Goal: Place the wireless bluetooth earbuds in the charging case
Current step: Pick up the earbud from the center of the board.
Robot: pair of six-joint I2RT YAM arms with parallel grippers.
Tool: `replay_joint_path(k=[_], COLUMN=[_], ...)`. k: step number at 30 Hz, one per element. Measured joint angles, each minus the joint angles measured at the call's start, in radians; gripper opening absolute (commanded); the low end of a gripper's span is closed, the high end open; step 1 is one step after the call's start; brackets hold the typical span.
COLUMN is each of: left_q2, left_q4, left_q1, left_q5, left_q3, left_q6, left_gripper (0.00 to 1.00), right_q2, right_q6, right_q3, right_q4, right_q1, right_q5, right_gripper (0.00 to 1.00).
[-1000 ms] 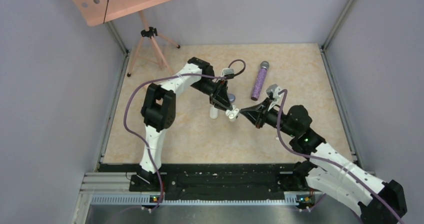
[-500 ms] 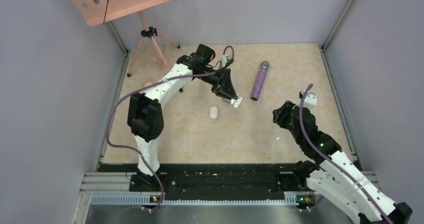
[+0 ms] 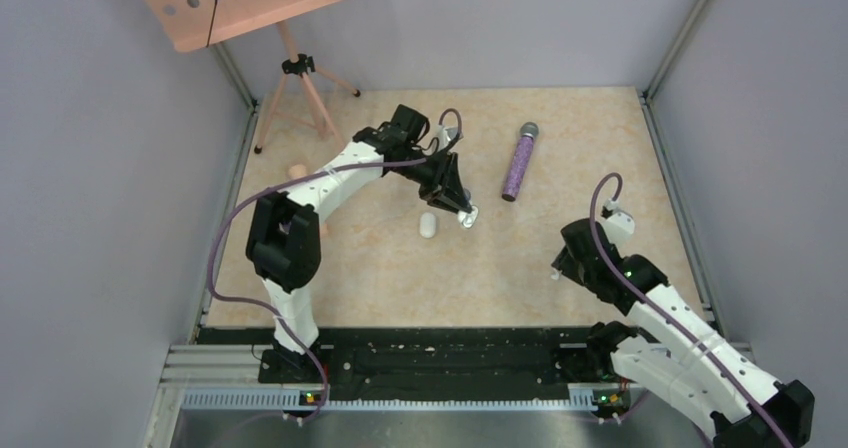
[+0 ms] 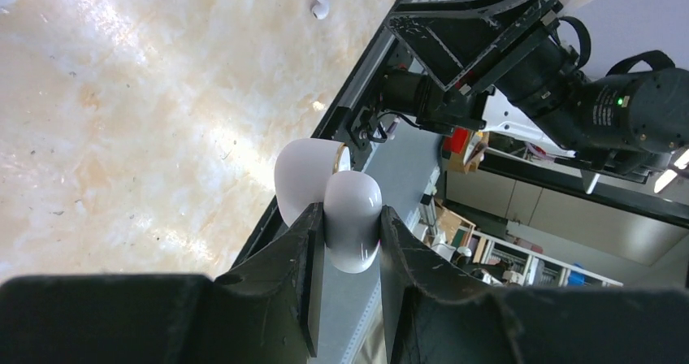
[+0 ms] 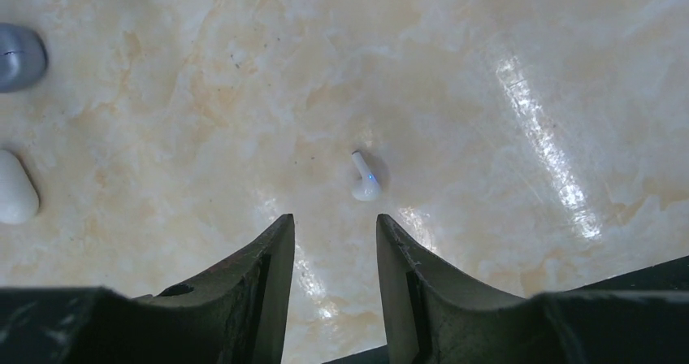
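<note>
On tabletop (image 5: 528,71), right wrist view: one white earbud (image 5: 365,181) just ahead of right pincer (image 5: 333,222), jaws apart. Left wrist view alone shows left pincer (image 4: 349,211) clamped on charging case (image 4: 305,181). Overhead adds second case (image 3: 428,226) and one microphone (image 3: 518,161).

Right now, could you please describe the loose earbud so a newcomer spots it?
On the marbled table, find the open right hand near the front right edge. Just ahead of it lies a white earbud: tiny and stemmed, unlike the bigger pebble-shaped white case.
</note>
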Motion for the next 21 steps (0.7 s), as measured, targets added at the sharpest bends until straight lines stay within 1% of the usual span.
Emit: replay_joint_path(k=[5,9,14,21], left_q2=[-0.078,-0.117,-0.120,-0.120], left_q4=[0.044,0.090,0.110,0.114], left_q1=[-0.005,-0.013,-0.019,-0.023], left_q5=[-0.011,-0.010,-0.010,-0.009], left_q3=[-0.070,-0.102,-0.114,-0.115], left_q6=[0.006,0.005,0.005,0.008], left_gripper=[0.00,0.00,0.00,0.00], right_q2=[0.005,0.048,0.129,0.221], right_q6=[0.062,0.076,0.065,0.003], right_q3=[-0.035,-0.089,-0.108,-0.112], right_q4=[0.010,0.031,0.081,0.158], right_q1=[-0.015,-0.024,-0.031,-0.038], right_q5=[-0.051,-0.082,-0.088,-0.115], right_gripper=[0.39,0.39,0.37,0.35])
